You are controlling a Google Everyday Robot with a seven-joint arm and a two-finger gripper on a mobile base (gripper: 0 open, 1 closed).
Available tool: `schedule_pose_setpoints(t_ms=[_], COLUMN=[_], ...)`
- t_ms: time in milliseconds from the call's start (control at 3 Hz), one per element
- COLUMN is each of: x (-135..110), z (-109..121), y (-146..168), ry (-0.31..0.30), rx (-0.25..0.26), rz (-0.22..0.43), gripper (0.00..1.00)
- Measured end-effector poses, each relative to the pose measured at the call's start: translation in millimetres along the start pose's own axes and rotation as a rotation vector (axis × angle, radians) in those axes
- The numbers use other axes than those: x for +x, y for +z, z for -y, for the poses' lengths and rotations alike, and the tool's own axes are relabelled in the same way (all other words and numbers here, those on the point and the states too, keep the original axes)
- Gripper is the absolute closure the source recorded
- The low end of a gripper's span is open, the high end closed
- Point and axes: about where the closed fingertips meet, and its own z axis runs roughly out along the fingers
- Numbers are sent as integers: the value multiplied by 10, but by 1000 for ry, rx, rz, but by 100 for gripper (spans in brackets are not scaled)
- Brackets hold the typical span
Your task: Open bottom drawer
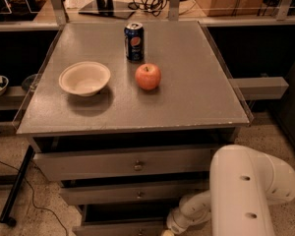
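Grey cabinet top point(187, 102) across the middle of the view, far edge toward 12 o'clock, near edge above a stack of three grey drawer fronts.

White robot arm point(246, 191) at 5 o'clock, thick rounded link upright at the lower right. Slimmer forearm point(194, 208) angled down toward 7 o'clock from it, in front of the drawers.

Top drawer point(88, 165) just below the near edge, widest and tallest of the three, small round knob point(138, 165) at its middle. Middle drawer point(98, 194) at 6 o'clock from that, narrower, own knob point(139, 194) in line with the one above.

Bottom drawer point(113, 229) lowest, at 6 o'clock in the view, narrowest front, cut off by the lower edge, with a dark gap between its top rim and the middle drawer. Knob just visible at the lower edge.

Cream bowl point(84, 78) on the cabinet top at 9 o'clock from centre, upright. Red apple point(148, 76) at 3 o'clock from the bowl, apart from it. Blue soda can point(134, 42) upright at 11 o'clock from the apple, near but not touching.

Gripper point(167, 231) at the forearm's tip, at the very bottom edge, right at the 3 o'clock end of the bottom drawer's front. Mostly out of view, so opening impossible to tell, contact with the drawer likewise.
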Motion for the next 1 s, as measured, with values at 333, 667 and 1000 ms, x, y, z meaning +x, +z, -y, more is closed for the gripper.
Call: schedule_pose_setpoints(t_ms=[333,667,1000], x=[14,15,15], z=[9,8,8], y=[16,16,16], ry=[-1,-1,-1], rx=[1,1,1], rz=[-9,-9,-9], gripper=[23,47,70])
